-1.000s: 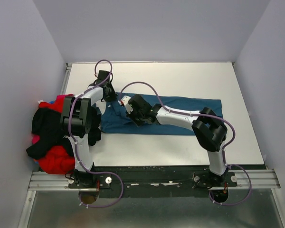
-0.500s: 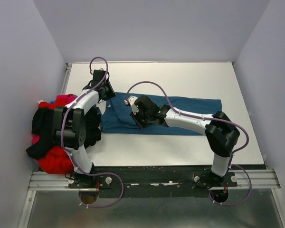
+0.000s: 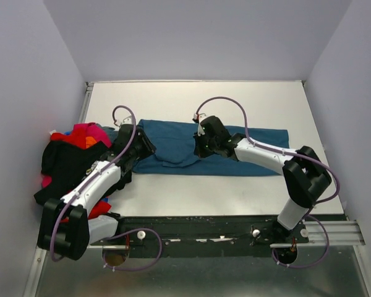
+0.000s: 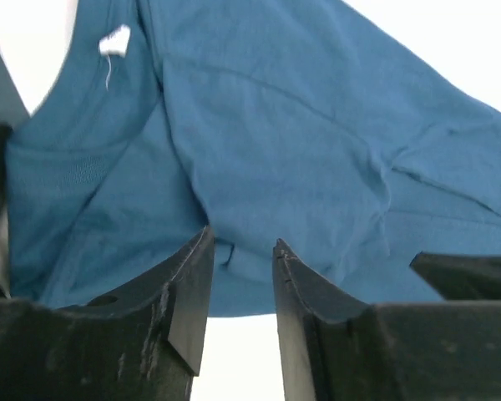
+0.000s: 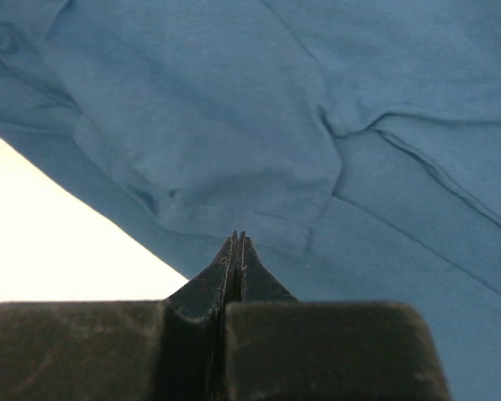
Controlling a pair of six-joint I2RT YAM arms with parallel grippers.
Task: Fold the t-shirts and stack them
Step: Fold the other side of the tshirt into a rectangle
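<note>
At the near edge of the table (image 3: 235,192) stood the bases of the two arms, and both arms reached forward to the teal-blue t-shirt (image 3: 260,151).

The left gripper (image 3: 141,147) hung over the left end of this shirt, close to its near hem. In the left wrist view its jaws stood partly apart, with a clear gap between the fingers (image 4: 188,292). Nothing was held in this gap; only the blue cloth and a small strip of the white table showed beyond it.

The right gripper (image 3: 201,148) was over the middle part of the shirt. In the right wrist view its jaws were pressed fully together. The tips were just at a folded edge of the cloth, and no cloth could be seen caught between them.

The teal-blue t-shirt lay on the middle of the table as a long band from left to right. Its layers overlapped, with soft wrinkles near both grippers. In the left wrist view a small white label (image 4: 114,40) showed at its neck opening.

At the left edge of the table, beside the left arm, the other t-shirts lay in a loose heap (image 3: 68,167), not folded. A black t-shirt (image 3: 62,164) was on top. Behind it were a red one (image 3: 65,137) and a magenta one (image 3: 89,130), with a little orange cloth (image 3: 89,142) between them.
</note>
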